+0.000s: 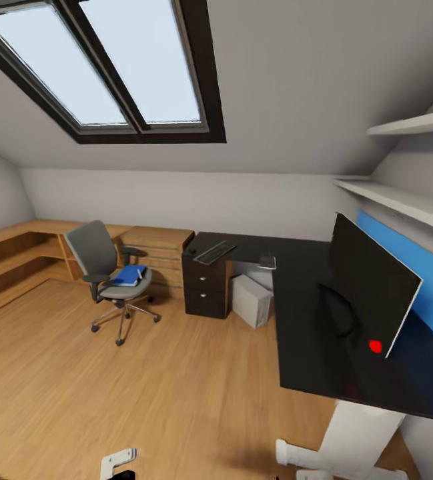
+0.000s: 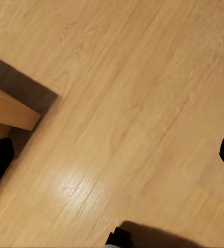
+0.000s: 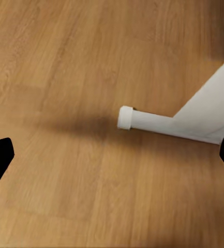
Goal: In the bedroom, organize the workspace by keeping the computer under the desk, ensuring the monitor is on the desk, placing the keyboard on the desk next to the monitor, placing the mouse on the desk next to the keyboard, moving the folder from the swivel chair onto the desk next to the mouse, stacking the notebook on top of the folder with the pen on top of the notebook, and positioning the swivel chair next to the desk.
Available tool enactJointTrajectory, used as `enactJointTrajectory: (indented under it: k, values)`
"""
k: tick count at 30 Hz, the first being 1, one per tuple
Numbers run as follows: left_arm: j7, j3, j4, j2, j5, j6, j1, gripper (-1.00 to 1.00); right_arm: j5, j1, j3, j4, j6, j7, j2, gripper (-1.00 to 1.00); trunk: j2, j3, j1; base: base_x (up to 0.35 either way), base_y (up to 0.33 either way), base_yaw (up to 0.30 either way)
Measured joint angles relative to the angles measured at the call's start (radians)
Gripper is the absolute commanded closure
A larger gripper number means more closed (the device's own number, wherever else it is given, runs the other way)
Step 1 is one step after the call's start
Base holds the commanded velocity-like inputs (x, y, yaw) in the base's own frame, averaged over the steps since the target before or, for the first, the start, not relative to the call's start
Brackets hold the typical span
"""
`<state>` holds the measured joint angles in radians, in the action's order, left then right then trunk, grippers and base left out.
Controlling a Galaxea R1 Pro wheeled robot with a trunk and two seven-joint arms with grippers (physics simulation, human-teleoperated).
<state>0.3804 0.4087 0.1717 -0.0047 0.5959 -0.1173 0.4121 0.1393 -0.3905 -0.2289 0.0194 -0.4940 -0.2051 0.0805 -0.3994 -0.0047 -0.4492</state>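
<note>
The chair (image 1: 109, 277) stands far left on the wood floor (image 1: 143, 400), well apart from the desk (image 1: 309, 320), with the folder (image 1: 131, 275) flat on its seat. Left gripper (image 2: 112, 155) and right gripper (image 3: 112, 155) are both spread and empty, pointed at bare floor. Judged from here, the folder lies ahead and left, nearer the left arm; the robot must close in first.
</note>
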Motion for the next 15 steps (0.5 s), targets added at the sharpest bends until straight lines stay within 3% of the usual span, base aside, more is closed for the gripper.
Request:
enactJointTrajectory:
  k: [11, 15]
  values:
    - [0.0, 0.0, -0.001, 0.0, 0.0, 0.0, 0.0, -1.0, -0.006, 0.0, -0.001, -0.001, 0.0, 0.001, -0.004, -1.0, 0.0, 0.0, 0.0, 0.298, 0.157, 0.055]
    - [0.0, 0.0, -0.003, 0.0, 0.0, -0.001, 0.0, -1.0, -0.051, 0.0, 0.0, 0.0, 0.001, 0.002, -0.004, -1.0, 0.0, 0.0, 0.0, 0.318, 0.083, 0.0]
